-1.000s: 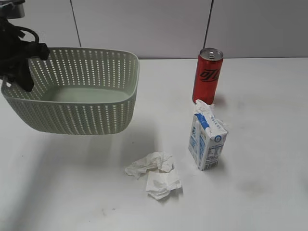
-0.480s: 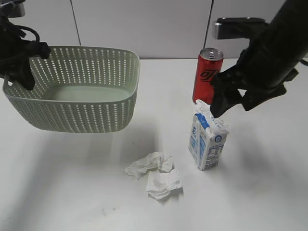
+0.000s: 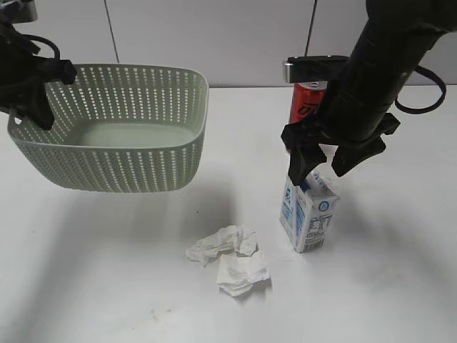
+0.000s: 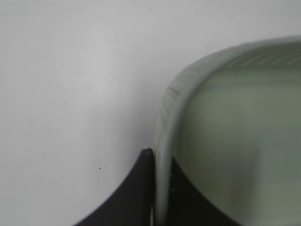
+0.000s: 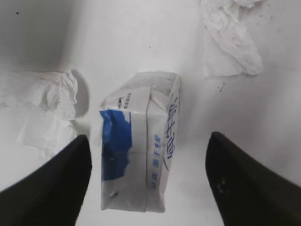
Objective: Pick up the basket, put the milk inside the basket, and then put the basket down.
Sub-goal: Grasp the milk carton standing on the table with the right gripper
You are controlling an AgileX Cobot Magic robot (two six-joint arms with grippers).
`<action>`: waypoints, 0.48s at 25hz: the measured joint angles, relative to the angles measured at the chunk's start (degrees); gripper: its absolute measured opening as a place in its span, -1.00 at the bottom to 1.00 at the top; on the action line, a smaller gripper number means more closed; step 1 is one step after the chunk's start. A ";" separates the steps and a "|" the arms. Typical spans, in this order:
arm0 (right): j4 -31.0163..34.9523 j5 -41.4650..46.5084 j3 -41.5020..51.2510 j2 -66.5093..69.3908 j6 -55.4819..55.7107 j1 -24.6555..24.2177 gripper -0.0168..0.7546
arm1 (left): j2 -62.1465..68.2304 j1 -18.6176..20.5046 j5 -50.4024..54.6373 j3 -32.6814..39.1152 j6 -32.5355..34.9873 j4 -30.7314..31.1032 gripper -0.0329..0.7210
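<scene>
On my left the basket point(image 3: 118, 128) hangs clear of the tabletop point(image 3: 107, 286), its left rim caught in my left pincer point(image 3: 34, 107). Well to the right, the milk point(image 3: 307, 214) stands upright on the tabletop, and my right pincer point(image 3: 325, 163) sits just above its top, one finger to each side. Behind the milk stands the can point(image 3: 307, 103), partly hidden by my right arm. The tissues point(image 3: 230, 259) lie in front, between basket and milk.

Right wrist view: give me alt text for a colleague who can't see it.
Seen from above, the milk carton stands upright on the white table, centred between the open right gripper fingers, which do not touch it. Crumpled tissues lie on both sides of the frame.
</scene>
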 joint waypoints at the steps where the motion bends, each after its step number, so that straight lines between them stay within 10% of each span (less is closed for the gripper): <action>1: 0.16 0.07 -0.27 0.32 0.00 0.00 0.53 | 0.00 0.00 -0.05 0.00 0.00 0.00 -0.91; 12: 2.14 0.07 -0.63 5.86 -0.03 0.00 0.62 | 0.00 0.00 -0.12 0.11 0.00 0.00 -0.91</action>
